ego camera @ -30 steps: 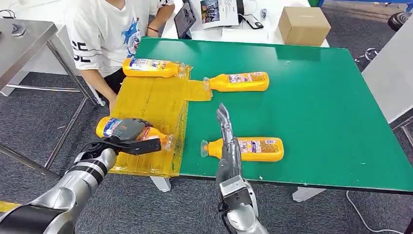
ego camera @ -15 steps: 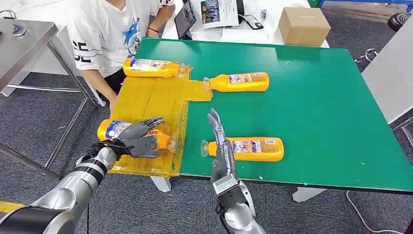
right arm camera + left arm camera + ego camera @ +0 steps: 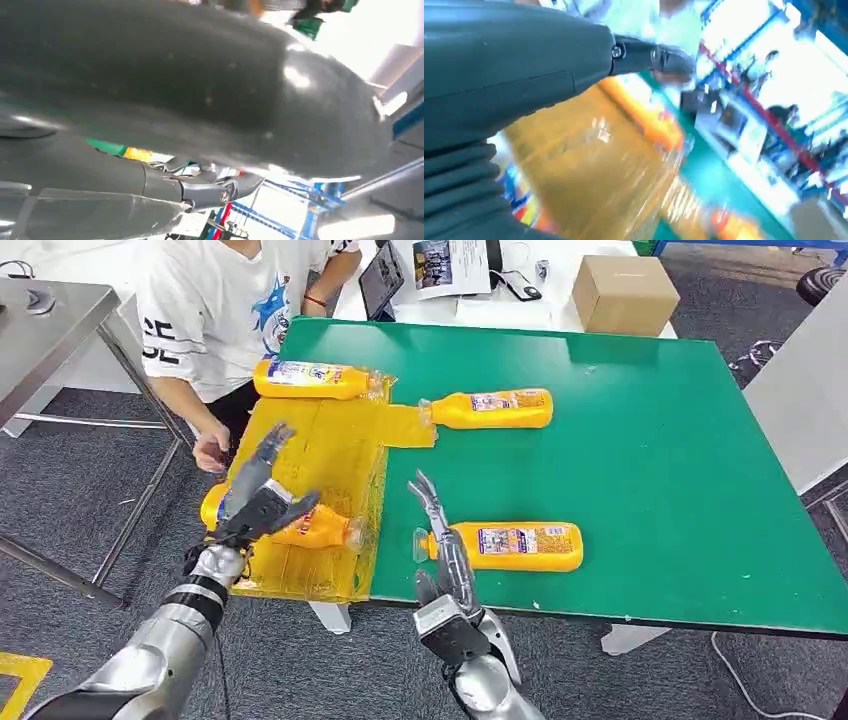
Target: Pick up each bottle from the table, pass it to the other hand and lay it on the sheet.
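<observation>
Yellow translucent sheet [image 3: 320, 455] at the left end of the green surface [image 3: 640, 440], carrying two orange bottles: a far bottle [image 3: 308, 379] along its far edge and a near bottle [image 3: 290, 523] close to its near corner, cap toward the green. Two more lie on the bare green: a middle bottle [image 3: 490, 408], cap touching a tab of the sheet, and a front bottle [image 3: 505, 546] near the front edge. We hold nothing. Our left hand [image 3: 255, 502] hangs well above the near bottle, fingers spread wide and lifted off it; our right hand [image 3: 438, 540] stands high above the table, fingers extended and apart, empty. We judge the step in hand to be clearing the left hand from the laid bottle and taking the front bottle with the right. To do it well, we lift the left hand straight up so the round bottle does not roll off the sheet edge, and close the right hand around the label section, not the narrow neck. A person [image 3: 215, 310] stands at the far left corner, one hand near the sheet. Both wrist views are blurred; the left fingers are well clear of the near bottle.
</observation>
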### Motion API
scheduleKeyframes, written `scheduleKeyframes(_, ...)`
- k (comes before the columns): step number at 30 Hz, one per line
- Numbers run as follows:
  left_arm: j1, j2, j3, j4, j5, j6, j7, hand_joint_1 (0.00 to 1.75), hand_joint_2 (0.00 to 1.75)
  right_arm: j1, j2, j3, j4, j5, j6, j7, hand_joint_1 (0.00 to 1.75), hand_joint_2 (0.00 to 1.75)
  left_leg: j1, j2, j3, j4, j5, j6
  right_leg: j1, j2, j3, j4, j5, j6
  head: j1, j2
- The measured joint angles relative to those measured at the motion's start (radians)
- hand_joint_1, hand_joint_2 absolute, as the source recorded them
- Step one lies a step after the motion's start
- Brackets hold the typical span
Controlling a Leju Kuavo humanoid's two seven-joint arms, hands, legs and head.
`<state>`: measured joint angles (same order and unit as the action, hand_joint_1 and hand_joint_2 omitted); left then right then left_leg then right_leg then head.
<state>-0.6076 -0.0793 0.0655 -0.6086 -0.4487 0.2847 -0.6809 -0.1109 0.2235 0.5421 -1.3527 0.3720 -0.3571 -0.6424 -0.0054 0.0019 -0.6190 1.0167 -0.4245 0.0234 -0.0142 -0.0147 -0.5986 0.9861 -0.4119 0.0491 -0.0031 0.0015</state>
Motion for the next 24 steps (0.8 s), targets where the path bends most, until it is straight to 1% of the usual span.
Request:
scheduleKeyframes(1,0.012,-0.009,0.013,-0.027,0.017,0.043,-0.007,0.00,1.75,-0.004,0.000,0.000,0.005,0.032,-0.015,0.024,0.00,1.75,0.000,0.000,0.000,0.000,0.000,0.000,0.000,0.000,0.000,0.000,0.000,0.000,0.000,0.000)
scheduleKeyframes(4,0.057,-0.032,0.057,-0.153,0.138,0.208,-0.019,0.00,1.75,-0.027,-0.014,-0.006,0.028,0.169,-0.063,0.142,0.00,1.75,0.000,0.001,0.000,0.000,0.000,0.000,0.000,0.001,-0.001,0.000,0.000,0.000,0.000,0.000)
scheduleKeyframes(6,0.087,-0.039,0.067,-0.231,0.194,0.278,-0.020,0.00,1.75,-0.050,-0.034,-0.021,0.043,0.242,-0.085,0.205,0.00,1.75,0.000,0.000,0.000,0.000,0.000,0.000,0.000,0.000,-0.001,0.000,0.000,0.000,0.000,0.000)
scheduleKeyframes(9,0.148,-0.046,0.084,-0.365,0.286,0.370,-0.021,0.00,1.75,-0.084,-0.078,-0.055,0.064,0.337,-0.062,0.305,0.00,1.75,0.000,0.001,0.000,0.000,0.000,0.000,0.000,0.001,-0.001,0.000,0.000,0.000,0.000,0.000)
scheduleKeyframes(11,0.203,-0.058,0.101,-0.460,0.345,0.371,-0.021,0.00,1.75,-0.118,-0.125,-0.083,0.092,0.399,-0.007,0.376,0.00,1.75,-0.001,0.000,0.000,0.000,0.000,0.000,0.000,0.000,-0.001,-0.001,0.000,0.000,-0.001,0.000)
scheduleKeyframes(14,0.271,-0.074,0.114,-0.540,0.355,0.340,-0.021,0.00,1.75,-0.149,-0.185,-0.129,0.124,0.439,0.045,0.427,0.00,1.75,-0.001,-0.002,-0.001,0.000,0.000,0.000,-0.001,-0.002,0.000,-0.001,0.000,0.000,0.000,0.000)
scheduleKeyframes(19,0.325,-0.100,0.121,-0.574,0.351,0.293,-0.021,0.00,1.75,-0.167,-0.240,-0.164,0.167,0.450,0.114,0.452,0.00,1.75,-0.001,-0.001,-0.001,0.000,0.000,0.001,-0.001,-0.002,-0.001,-0.001,0.000,0.000,0.000,0.000)
scheduleKeyframes(24,0.344,-0.117,0.104,-0.570,0.342,0.267,-0.021,0.00,1.75,-0.172,-0.258,-0.172,0.220,0.418,0.202,0.459,0.00,1.75,0.000,-0.001,-0.001,0.000,0.000,0.000,0.000,-0.002,-0.001,-0.001,0.000,0.000,-0.001,0.000)
